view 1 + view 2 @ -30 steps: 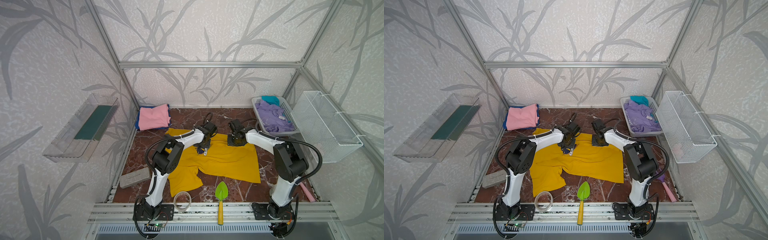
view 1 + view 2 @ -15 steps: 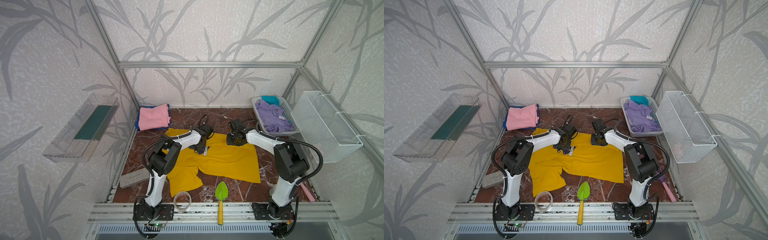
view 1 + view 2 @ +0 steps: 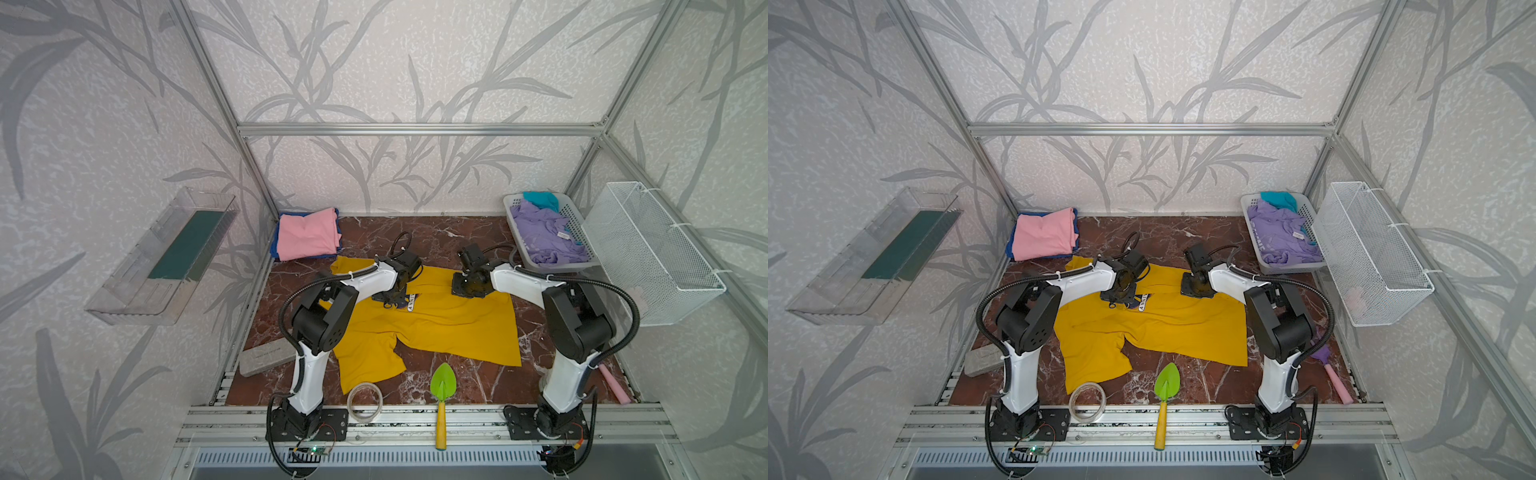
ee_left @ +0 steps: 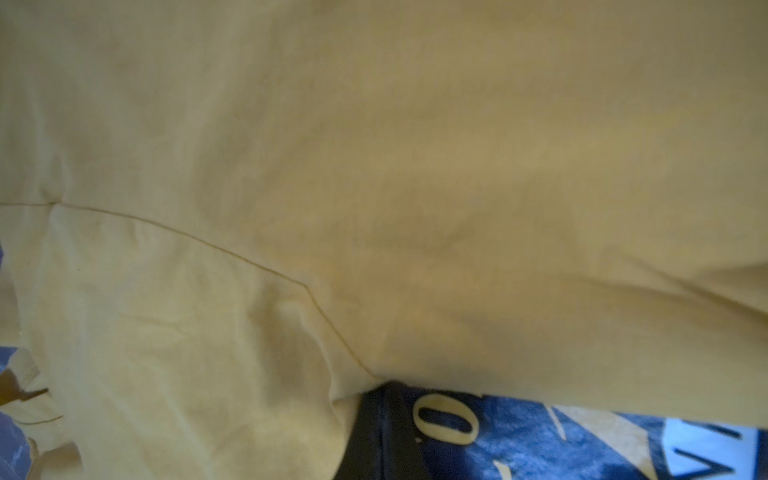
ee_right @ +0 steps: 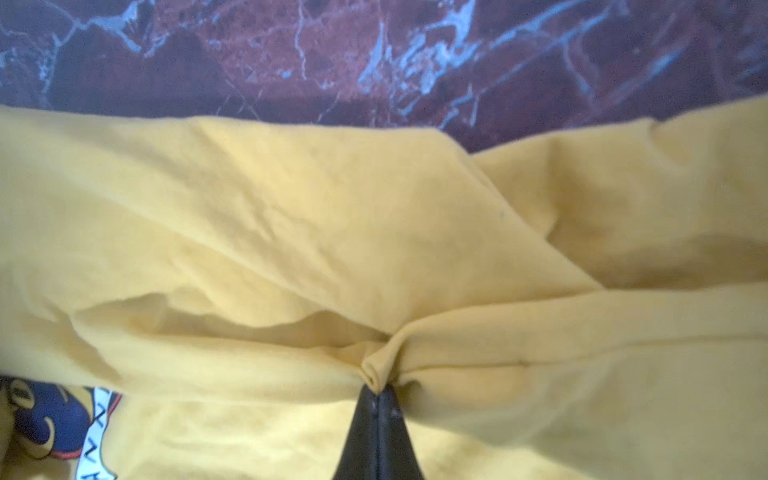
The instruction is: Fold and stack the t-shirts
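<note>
Now right gripper (image 5: 377,401), seemingly left gripper (image 3: 389,300), pinch t-shirt (image 3: 449,328).

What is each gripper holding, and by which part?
Right gripper pinches a bunched fold of the yellow t-shirt near its far edge. Left gripper is shut at a seam beside the print; its hold is hidden.

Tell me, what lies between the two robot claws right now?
Only yellow t-shirt fabric: both top views show it spanning from the left gripper to the right gripper.
</note>
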`<state>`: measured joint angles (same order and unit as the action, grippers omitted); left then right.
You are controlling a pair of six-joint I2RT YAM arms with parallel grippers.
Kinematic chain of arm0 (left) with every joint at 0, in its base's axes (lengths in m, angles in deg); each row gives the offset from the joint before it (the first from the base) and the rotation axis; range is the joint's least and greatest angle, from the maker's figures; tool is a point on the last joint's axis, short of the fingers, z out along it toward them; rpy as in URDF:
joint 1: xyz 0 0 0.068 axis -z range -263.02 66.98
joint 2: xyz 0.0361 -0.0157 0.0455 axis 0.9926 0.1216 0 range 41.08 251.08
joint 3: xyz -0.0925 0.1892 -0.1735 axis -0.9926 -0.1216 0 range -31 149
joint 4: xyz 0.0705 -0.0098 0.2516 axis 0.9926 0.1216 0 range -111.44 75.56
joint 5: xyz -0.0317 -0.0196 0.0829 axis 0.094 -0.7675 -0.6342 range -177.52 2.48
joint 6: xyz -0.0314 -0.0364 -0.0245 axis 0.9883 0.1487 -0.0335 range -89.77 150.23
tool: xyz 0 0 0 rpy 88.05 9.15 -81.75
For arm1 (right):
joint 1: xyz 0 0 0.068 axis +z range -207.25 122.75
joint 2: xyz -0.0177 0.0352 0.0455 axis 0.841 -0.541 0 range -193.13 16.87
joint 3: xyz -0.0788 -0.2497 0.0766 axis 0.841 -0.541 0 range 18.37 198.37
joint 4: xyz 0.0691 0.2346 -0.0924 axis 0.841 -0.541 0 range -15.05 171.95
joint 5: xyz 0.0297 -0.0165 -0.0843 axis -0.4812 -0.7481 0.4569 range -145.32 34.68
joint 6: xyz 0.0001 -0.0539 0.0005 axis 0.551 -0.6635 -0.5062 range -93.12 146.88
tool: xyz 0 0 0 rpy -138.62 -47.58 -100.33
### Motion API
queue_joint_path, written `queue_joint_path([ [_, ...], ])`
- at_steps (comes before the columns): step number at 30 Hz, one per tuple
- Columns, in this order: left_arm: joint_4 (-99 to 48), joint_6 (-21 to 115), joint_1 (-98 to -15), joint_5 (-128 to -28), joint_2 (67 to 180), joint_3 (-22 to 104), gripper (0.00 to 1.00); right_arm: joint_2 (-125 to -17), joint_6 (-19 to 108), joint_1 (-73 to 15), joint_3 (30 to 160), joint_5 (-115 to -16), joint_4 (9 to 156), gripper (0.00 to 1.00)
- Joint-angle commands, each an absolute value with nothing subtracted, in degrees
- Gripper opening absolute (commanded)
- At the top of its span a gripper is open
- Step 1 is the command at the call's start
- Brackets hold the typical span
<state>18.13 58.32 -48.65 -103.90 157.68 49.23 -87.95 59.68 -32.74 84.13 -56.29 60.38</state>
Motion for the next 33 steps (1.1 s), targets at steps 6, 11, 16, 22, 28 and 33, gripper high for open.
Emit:
queue_joint_path([
  [6, 18.6, 60.1, -50.3, -105.2, 154.4, 45.4, 0.0, -79.2, 67.4, -31.7, 70.4, -56.8, 67.1, 0.0],
  [11, 18.9, 61.4, -52.8, -106.1, 152.7, 42.5, 0.0, -80.3, 69.0, -31.4, 66.3, -59.5, 70.4, 0.17],
  [16, 18.7, 61.7, -54.9, -106.9, 151.1, 40.8, 0.0, -75.8, 65.9, -32.3, 68.0, -57.6, 67.3, 0.51],
  [22, 18.4, 61.7, -55.2, -105.9, 150.9, 41.4, 0.0, -66.8, 61.8, -37.8, 70.8, -51.1, 59.3, 0.51],
  [28, 18.1, 61.5, -55.2, -105.5, 151.0, 41.3, 0.0, -68.3, 60.9, -42.8, 75.1, -49.9, 57.1, 0.62],
  [33, 18.0, 61.7, -55.2, -105.2, 151.1, 41.2, 0.0, -74.5, 62.1, -45.0, 78.1, -52.9, 58.3, 0.65],
])
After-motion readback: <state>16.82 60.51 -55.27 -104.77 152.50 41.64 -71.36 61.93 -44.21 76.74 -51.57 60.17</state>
